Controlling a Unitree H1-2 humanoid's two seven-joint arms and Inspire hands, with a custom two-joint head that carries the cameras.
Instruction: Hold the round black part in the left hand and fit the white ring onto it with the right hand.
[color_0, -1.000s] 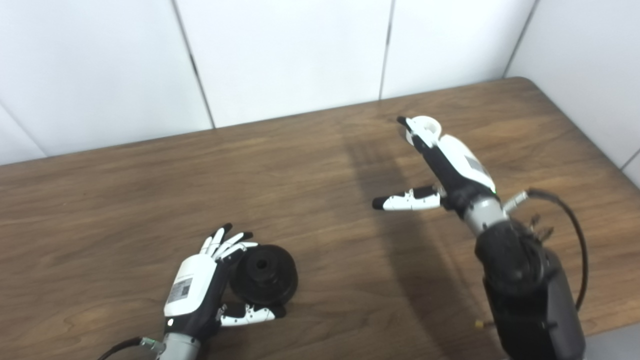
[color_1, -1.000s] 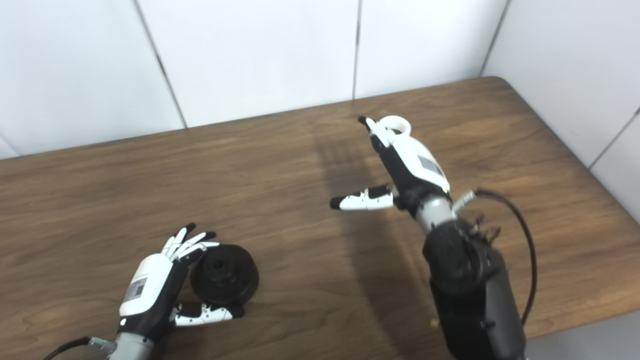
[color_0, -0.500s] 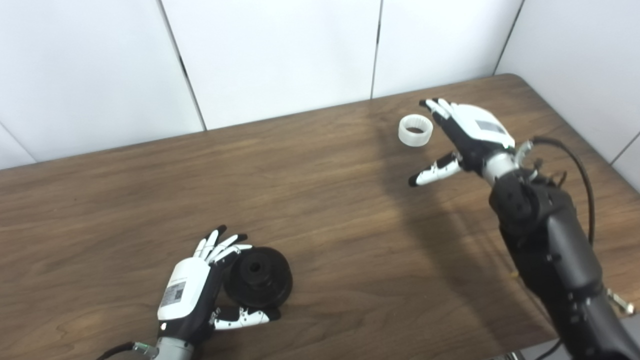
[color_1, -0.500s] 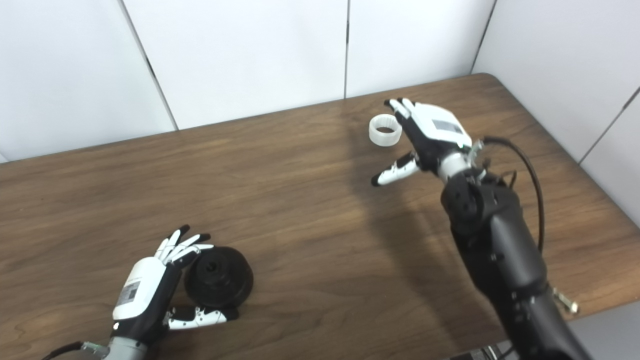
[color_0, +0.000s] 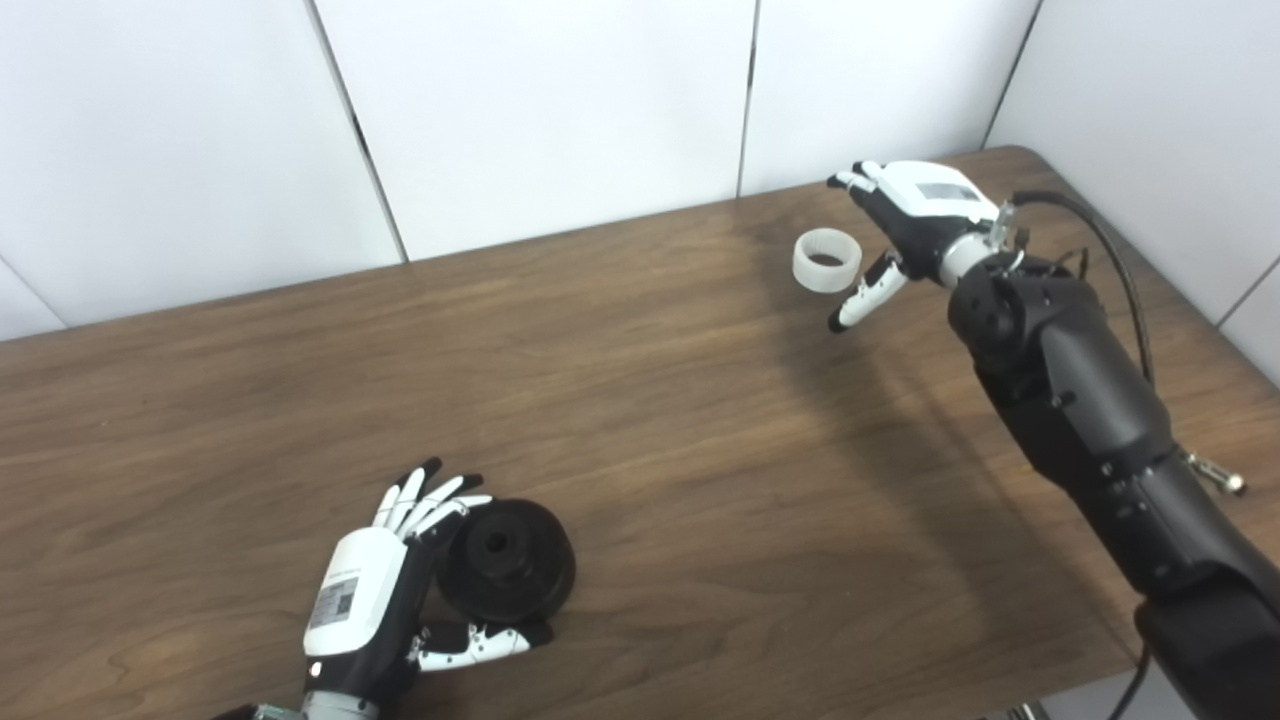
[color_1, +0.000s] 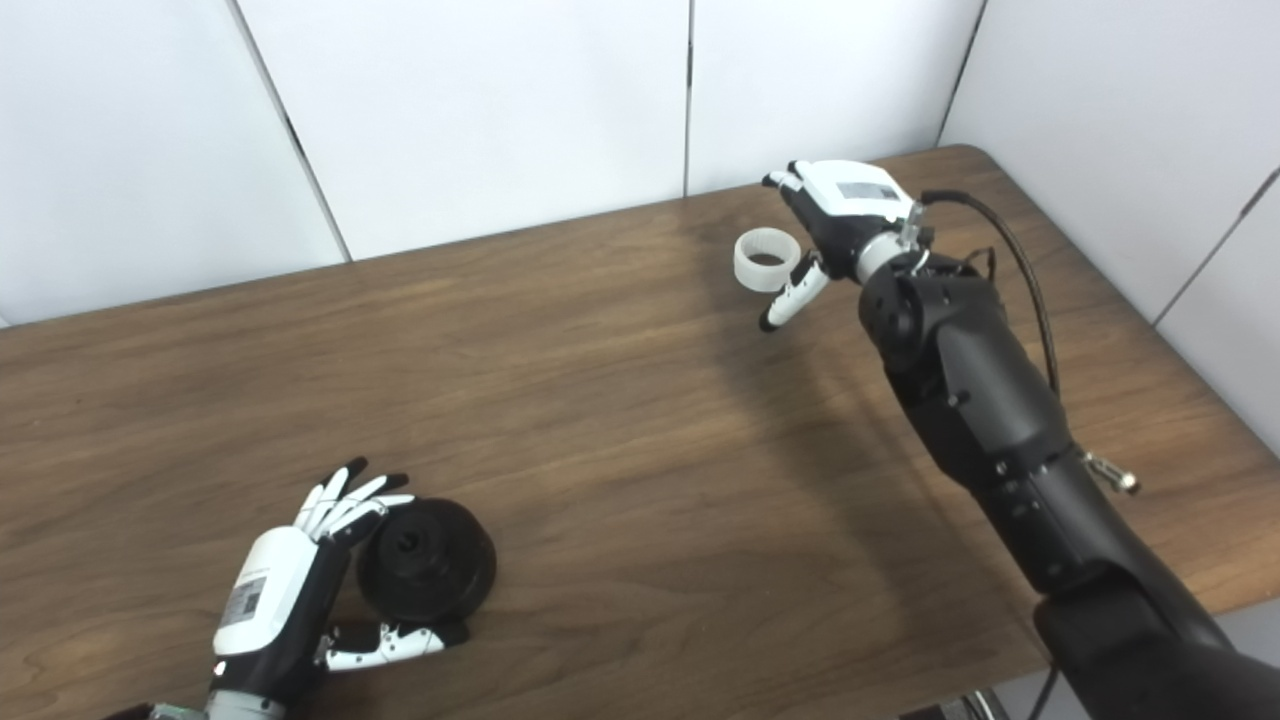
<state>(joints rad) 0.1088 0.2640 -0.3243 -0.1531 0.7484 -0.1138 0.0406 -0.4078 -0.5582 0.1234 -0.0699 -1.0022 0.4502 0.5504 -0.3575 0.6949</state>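
The round black part lies flat on the wooden table at the front left, with a hole in its middle. My left hand is open around its left side, fingers behind it and thumb in front; I cannot tell whether they touch it. The white ring lies on the table at the back right. My right hand is open just right of the ring, palm toward it, thumb in front of it, apart from it. The same scene shows in the right eye view, with the ring and the black part.
White wall panels stand behind the table and along its right side. The table's rounded back right corner is close to my right hand. My right arm reaches across the table's right part.
My right hand has swung from in front of the ring to its right side and turned its palm toward it. The camera has shifted a little. My left hand stays by the black part.
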